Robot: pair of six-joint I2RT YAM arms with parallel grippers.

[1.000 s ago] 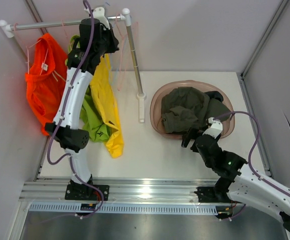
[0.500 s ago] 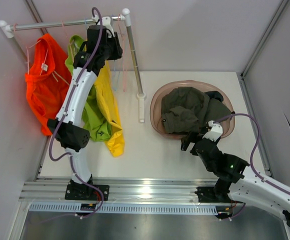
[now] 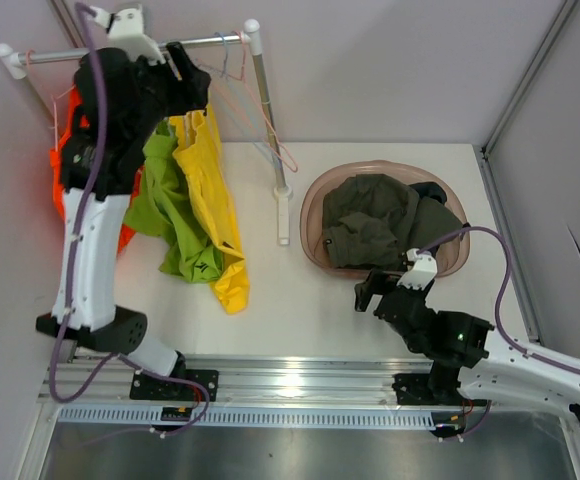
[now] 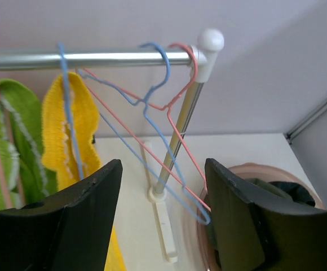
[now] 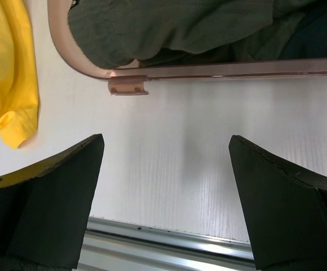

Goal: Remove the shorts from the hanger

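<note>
From my remote seat, nearest the arm bases, the right gripper (image 3: 370, 290) sits low over the bare white table (image 3: 300, 300), its fingers spread wide with nothing between them. Just beyond it is a pink basin (image 3: 308, 235). The basin holds the dark olive shorts (image 3: 365, 220) in a crumpled heap, with the black shorts (image 3: 428, 190) tucked at its far right. To the left, well apart from the basin, three pairs hang from the rail (image 3: 45, 52). The yellow shorts (image 3: 215, 220) are closest to the upright post (image 3: 268, 130), and their hem trails onto the table. The lime green shorts (image 3: 170, 220) touch them on the left. The bright orange shorts (image 3: 60, 170) are farthest left, mostly hidden behind the left arm. Farthest from me, the left gripper (image 4: 163, 169) is raised level with the rail, fingers apart and empty, and faces two bare wire hangers (image 4: 152, 104) hooked near the rail's end. The yellow pair hangs on a blue wire hanger and the green on a pink one. I judge the fabric to be light, soft and floppy, so it should bunch and drape rather than resist. I also expect it to snag on thin wire. I would pinch the thick ribbed waistband near the hanger and draw it off sideways, because pulling a loose hem would only stretch the cloth.
</note>
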